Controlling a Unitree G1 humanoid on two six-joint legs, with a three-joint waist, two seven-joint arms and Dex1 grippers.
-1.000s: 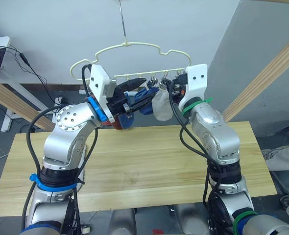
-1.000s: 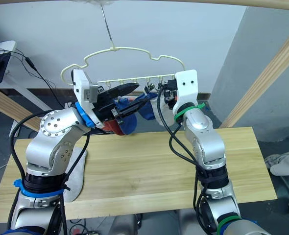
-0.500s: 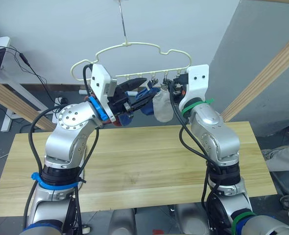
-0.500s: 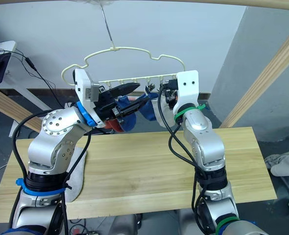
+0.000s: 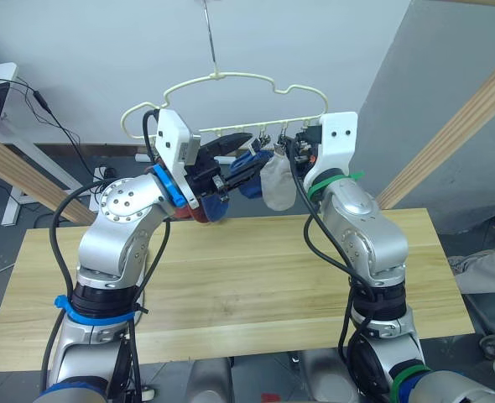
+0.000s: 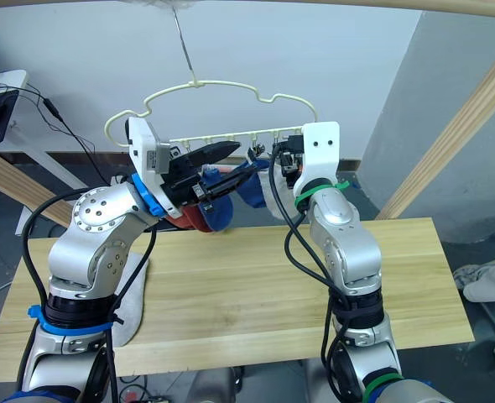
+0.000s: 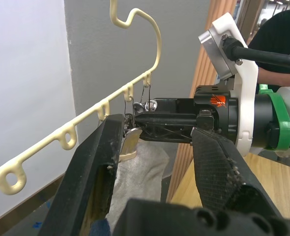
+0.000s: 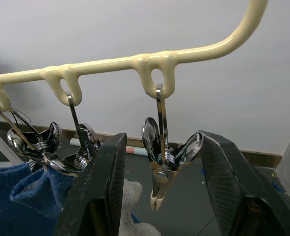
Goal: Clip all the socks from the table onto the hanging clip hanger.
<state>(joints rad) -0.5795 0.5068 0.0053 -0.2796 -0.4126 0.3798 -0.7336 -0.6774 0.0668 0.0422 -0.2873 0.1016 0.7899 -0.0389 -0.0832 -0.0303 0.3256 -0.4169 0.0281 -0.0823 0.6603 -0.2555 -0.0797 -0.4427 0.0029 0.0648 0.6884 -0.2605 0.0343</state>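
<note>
hanging from its metal hook, the clip hanger (image 5: 222, 81) runs its long axis across the scene, left to right, w/ the clip row along its lower bar. a light grey sock (image 5: 278, 183) hangs straight down from a clip near the right end; a royal blue sock (image 5: 251, 168) is bunched at the clips just left of it. lower left of those, a rust-red sock (image 5: 199, 212) and more blue knit sit behind the left arm; can't tell what holds them. another grey sock (image 6: 130, 298) lies flat at the table's left edge.

left gripper (image 5: 236, 159) is raised to the clip row, fingers partly open, nothing between them. right gripper (image 8: 160, 196) has its fingers apart on either side of an empty end clip (image 8: 162, 162), not squeezing it.

table (image 5: 256, 285) is light wood planks, long side across the view. white wall behind, grey panel on the right, slanted wooden poles (image 5: 449, 134) each side. no containers.
</note>
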